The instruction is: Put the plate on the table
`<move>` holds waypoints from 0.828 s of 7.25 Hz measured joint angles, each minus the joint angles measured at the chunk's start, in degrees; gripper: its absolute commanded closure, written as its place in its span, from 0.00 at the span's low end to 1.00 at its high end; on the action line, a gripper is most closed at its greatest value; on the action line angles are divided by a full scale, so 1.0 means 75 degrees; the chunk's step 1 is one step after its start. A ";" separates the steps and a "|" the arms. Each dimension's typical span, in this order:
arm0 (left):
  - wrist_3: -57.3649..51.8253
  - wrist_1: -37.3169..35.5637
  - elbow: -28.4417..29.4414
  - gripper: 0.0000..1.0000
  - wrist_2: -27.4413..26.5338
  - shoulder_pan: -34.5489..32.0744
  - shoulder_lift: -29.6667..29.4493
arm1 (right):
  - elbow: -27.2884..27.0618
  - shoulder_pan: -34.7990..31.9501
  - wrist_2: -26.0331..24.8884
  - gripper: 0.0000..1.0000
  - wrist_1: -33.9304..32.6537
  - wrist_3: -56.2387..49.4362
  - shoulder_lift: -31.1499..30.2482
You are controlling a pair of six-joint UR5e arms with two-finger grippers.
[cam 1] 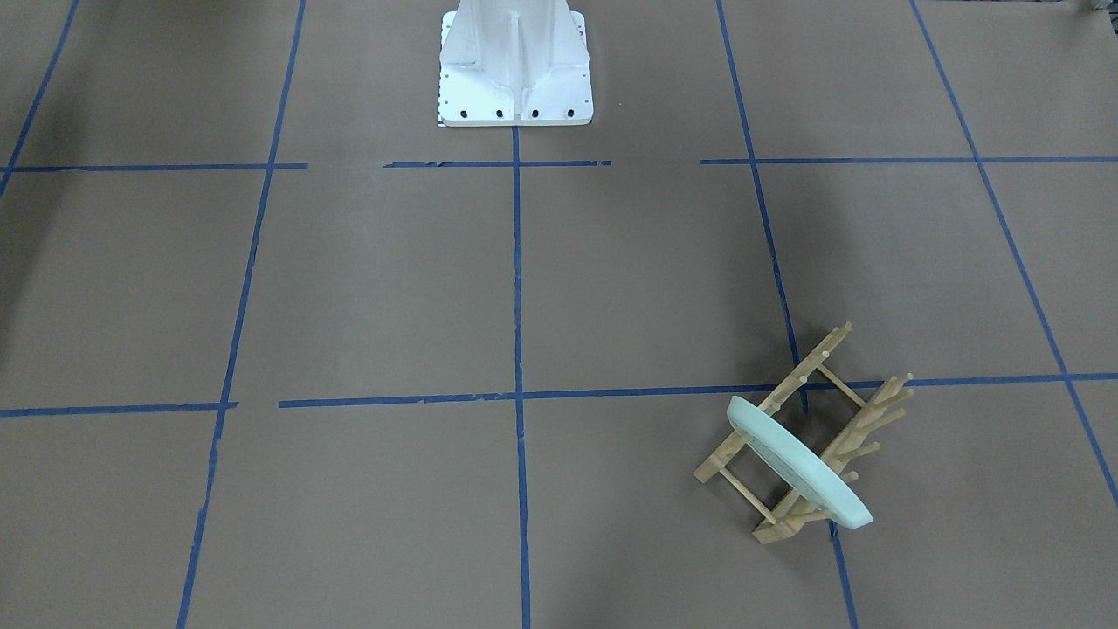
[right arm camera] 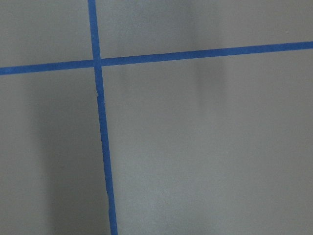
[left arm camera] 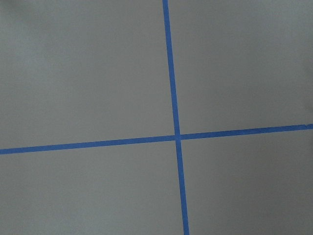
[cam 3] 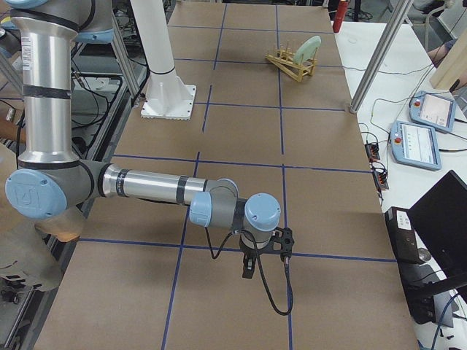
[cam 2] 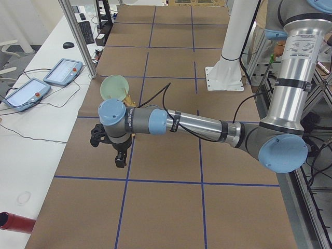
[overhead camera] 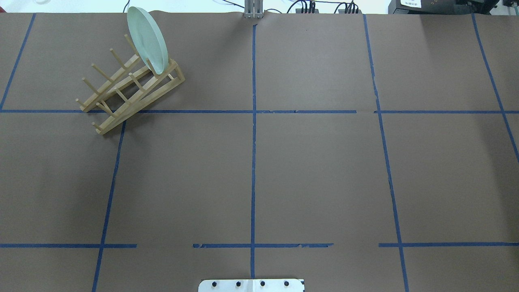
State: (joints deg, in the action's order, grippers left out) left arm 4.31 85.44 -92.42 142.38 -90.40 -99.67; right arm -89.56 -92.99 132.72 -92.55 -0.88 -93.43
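I read the plate (overhead camera: 146,39) as standing on edge in the end slot of the wooden rack (overhead camera: 121,87), at the rack end farthest from the robot base (cam 1: 515,65). It leans against the pegs and is tilted, not flat. The rack rests on the surface (overhead camera: 316,174) in the far-left area of the overhead view, with its near end lying across a line of blue tape (overhead camera: 194,111). From the front-facing camera, the plate (cam 1: 799,463) covers part of the rack (cam 1: 838,411), and nothing touches either.

The left fingers (cam 2: 120,162) hang pointing down above the surface, just short of a tape line, with the arm stretched out level behind them. They hold nothing. They appear only in a side view, so I cannot tell whether they are spread or pressed together.

The right fingers (cam 3: 248,270) also point down above the surface, far down its length from the plate (cam 3: 309,48). They hold nothing, and their spread cannot be judged either.

Both wrist cameras show only bare surface and a tape crossing (left arm camera: 177,136).
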 measured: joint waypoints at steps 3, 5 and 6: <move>0.6923 0.4234 0.0444 0.00 0.0455 0.1754 -0.0944 | 0.0000 0.0000 0.0000 0.00 0.0000 -0.0001 -0.0001; 1.1702 0.6871 0.1204 0.00 -0.1451 0.2975 -0.2115 | 0.0000 0.0000 0.0000 0.00 0.0000 0.0000 0.0000; 1.3426 0.8077 0.1421 0.00 -0.2936 0.3509 -0.2377 | 0.0000 0.0000 0.0000 0.00 0.0002 0.0000 0.0000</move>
State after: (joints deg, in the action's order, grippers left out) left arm 105.01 146.02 -81.76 120.36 -64.08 -117.50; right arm -89.56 -92.99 132.71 -92.53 -0.88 -93.43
